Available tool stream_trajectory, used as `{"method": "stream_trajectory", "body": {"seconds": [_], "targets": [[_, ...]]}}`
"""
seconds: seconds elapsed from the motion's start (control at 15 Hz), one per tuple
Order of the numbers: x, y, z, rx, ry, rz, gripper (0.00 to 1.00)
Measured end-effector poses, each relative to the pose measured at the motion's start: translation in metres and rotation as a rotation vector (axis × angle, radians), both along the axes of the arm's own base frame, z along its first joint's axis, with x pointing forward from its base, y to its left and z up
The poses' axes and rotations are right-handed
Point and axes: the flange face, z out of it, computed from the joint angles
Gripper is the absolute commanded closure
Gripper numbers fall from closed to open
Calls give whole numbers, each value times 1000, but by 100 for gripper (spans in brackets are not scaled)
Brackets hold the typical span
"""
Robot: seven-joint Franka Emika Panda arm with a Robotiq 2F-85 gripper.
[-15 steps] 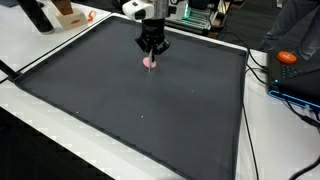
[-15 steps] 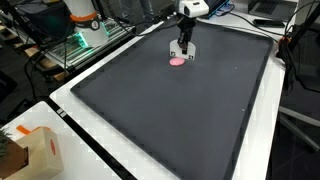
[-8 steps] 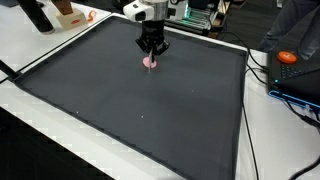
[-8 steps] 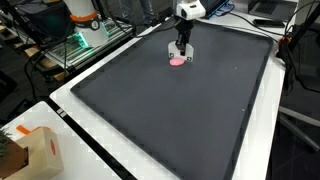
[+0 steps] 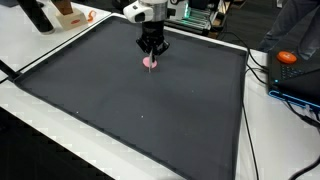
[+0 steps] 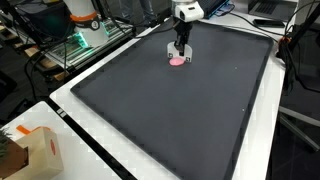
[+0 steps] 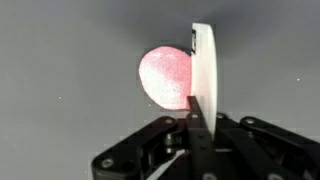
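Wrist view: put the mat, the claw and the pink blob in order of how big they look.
1. mat, fills the frame
2. claw, though it is nearest the camera, which enlarges it
3. pink blob, its right edge hidden by the white piece in the claw

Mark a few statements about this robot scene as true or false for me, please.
1. A pink round blob lies on a dark mat. True.
2. The gripper is empty. False: in the wrist view a thin white flat piece stands edge-on between its fingers, right beside the blob.
3. The blob sits in the middle of the mat. False: in both exterior views it lies close to one edge.
4. The mat rests on a white table. True.
5. The mat is bright green. False: it is dark grey.
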Motion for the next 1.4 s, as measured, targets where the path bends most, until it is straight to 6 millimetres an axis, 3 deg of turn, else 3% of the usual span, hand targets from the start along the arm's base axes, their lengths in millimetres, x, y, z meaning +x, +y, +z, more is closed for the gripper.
{"method": "stream_trajectory", "body": {"seconds": [1.0,1.4], "targets": [[-23,-9,-2,21,25,19,99],[-23,-8,-2,20,25,28,99]]}}
